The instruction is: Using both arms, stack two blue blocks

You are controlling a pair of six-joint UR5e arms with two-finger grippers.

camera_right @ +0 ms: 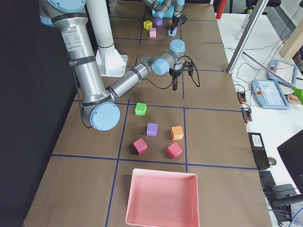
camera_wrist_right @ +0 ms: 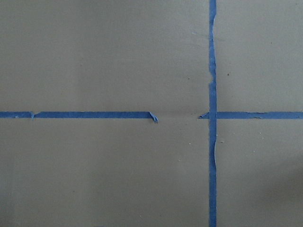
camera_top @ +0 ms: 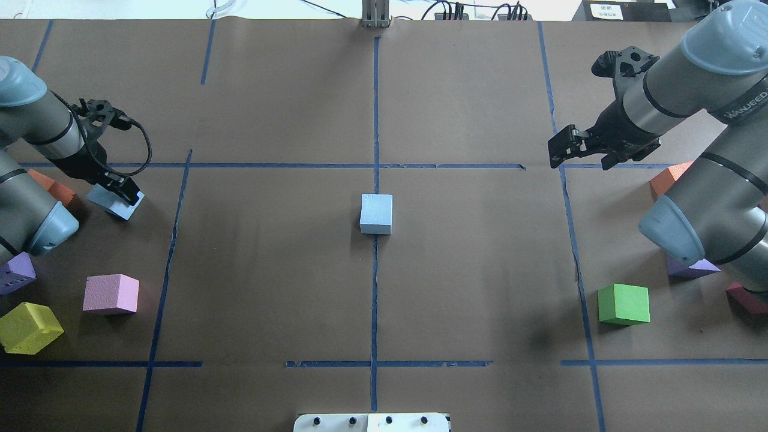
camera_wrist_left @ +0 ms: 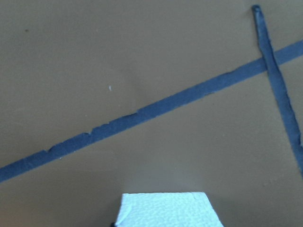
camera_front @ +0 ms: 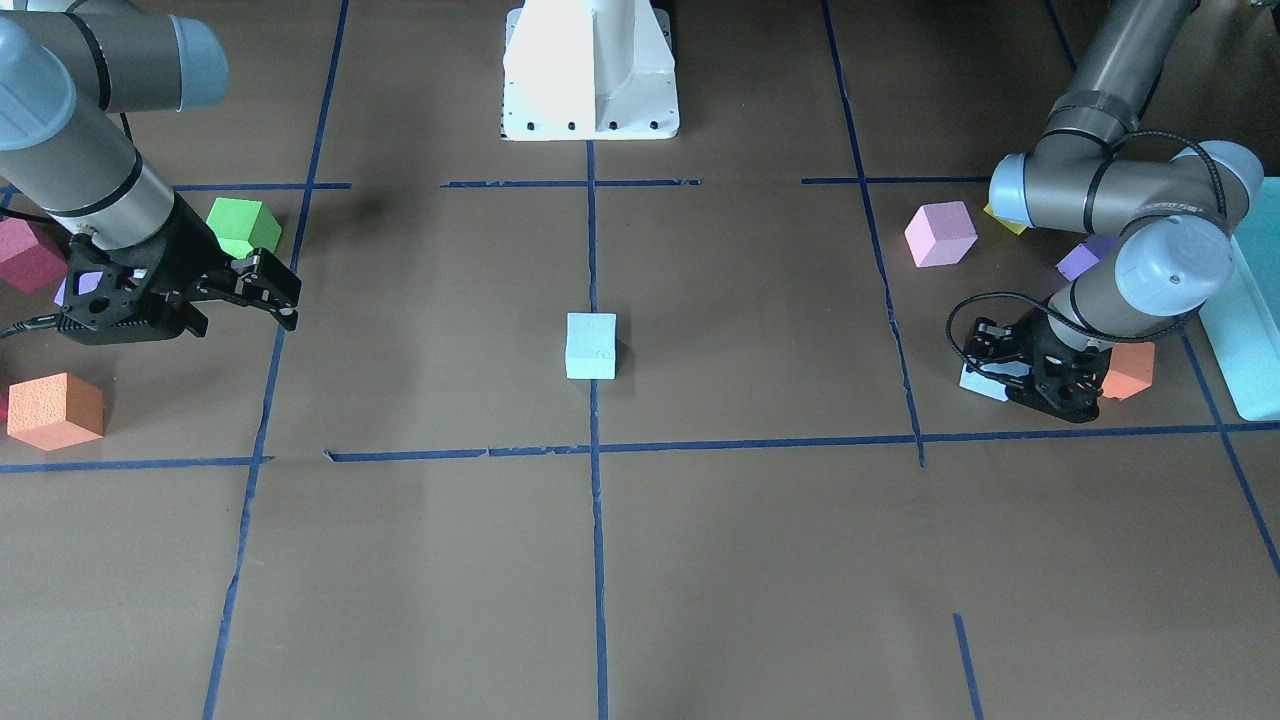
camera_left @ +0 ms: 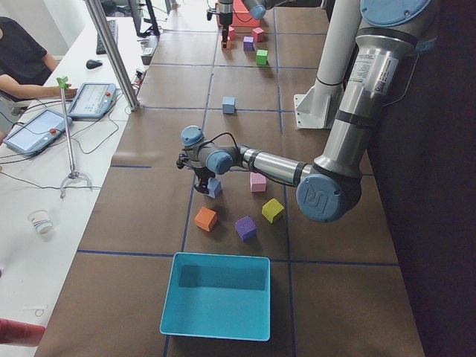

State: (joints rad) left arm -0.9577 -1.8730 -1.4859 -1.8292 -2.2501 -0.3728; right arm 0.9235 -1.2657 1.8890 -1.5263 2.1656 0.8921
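Note:
One pale blue block (camera_top: 376, 213) stands alone on the centre tape line and also shows in the front view (camera_front: 591, 345). My left gripper (camera_top: 122, 197) is at the table's left side, closing on the second blue block (camera_top: 113, 204), which is tilted at table level. This block shows at the bottom edge of the left wrist view (camera_wrist_left: 165, 210) and beside the gripper (camera_front: 1000, 378) in the front view. My right gripper (camera_top: 564, 150) hovers open and empty over the tape at the right. It is far from both blocks.
On the left lie a pink cube (camera_top: 111, 294), a yellow cube (camera_top: 30, 327), a purple cube (camera_top: 15, 273) and an orange cube (camera_top: 54, 189). On the right lie a green cube (camera_top: 624, 304) and an orange cube (camera_top: 669, 179). A teal box (camera_left: 216, 294) and a pink tray (camera_right: 163, 198) stand at the table's ends.

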